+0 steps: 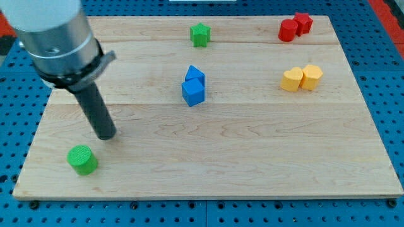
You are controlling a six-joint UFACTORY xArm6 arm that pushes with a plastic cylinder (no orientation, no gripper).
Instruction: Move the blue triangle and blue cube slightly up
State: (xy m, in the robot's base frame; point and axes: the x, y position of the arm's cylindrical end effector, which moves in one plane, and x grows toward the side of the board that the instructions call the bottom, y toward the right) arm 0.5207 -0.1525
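The blue triangle (195,74) and the blue cube (193,92) sit touching near the middle of the wooden board (252,157), the triangle just above the cube. My tip (107,135) rests on the board at the view's left, well to the left of and below the blue pair. It is just above and right of a green cylinder (82,159).
A green star-like block (200,34) lies at the view's top centre. Two red blocks (295,27) touch at the top right. Two yellow blocks (302,78) touch at the right. Blue pegboard surrounds the board.
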